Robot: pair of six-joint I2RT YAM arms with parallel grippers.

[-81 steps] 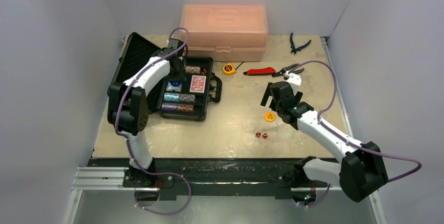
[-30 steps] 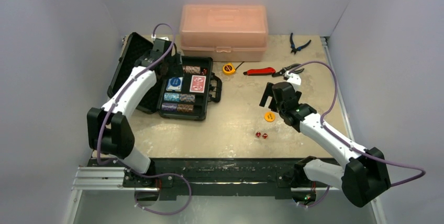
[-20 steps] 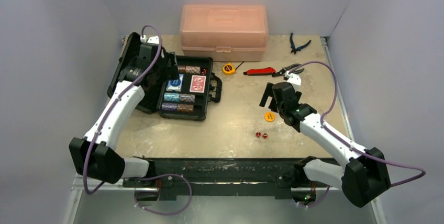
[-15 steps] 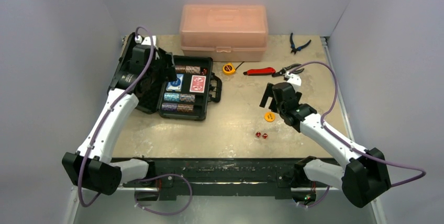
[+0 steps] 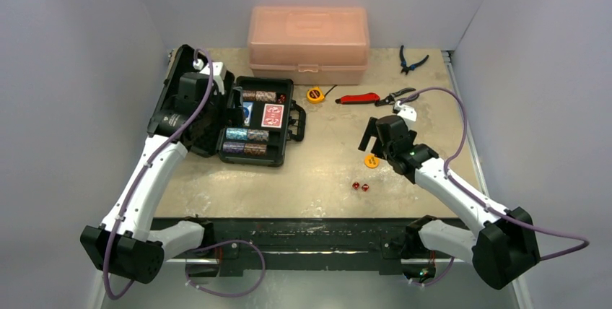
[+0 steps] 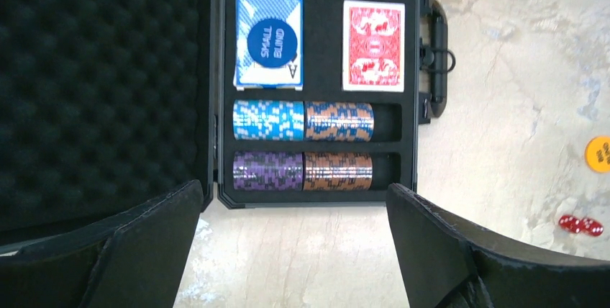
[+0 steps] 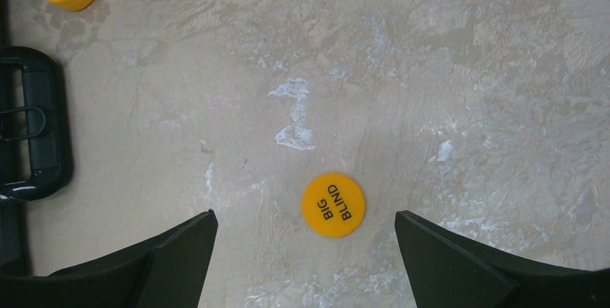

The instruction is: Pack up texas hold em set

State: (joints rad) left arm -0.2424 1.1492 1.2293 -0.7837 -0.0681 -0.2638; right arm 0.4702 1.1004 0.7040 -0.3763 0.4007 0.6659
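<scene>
Tabletop [image 5: 317, 179] right of centre carries the loose yellow disc [image 7: 332, 204] and red dice [image 5: 360, 186]; the briefcase [image 5: 252, 160] lies open at upper left. Left gripper [image 6: 295, 184] and right gripper [image 7: 304, 214] both gape, empty. The flat disc could skid away from closing fingers.

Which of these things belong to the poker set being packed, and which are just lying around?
Job: case, chips, red deck, blue deck, small blind disc, big blind disc, dice.
Lying about: pink box, tape measure, red tool, pliers, cutters.
</scene>
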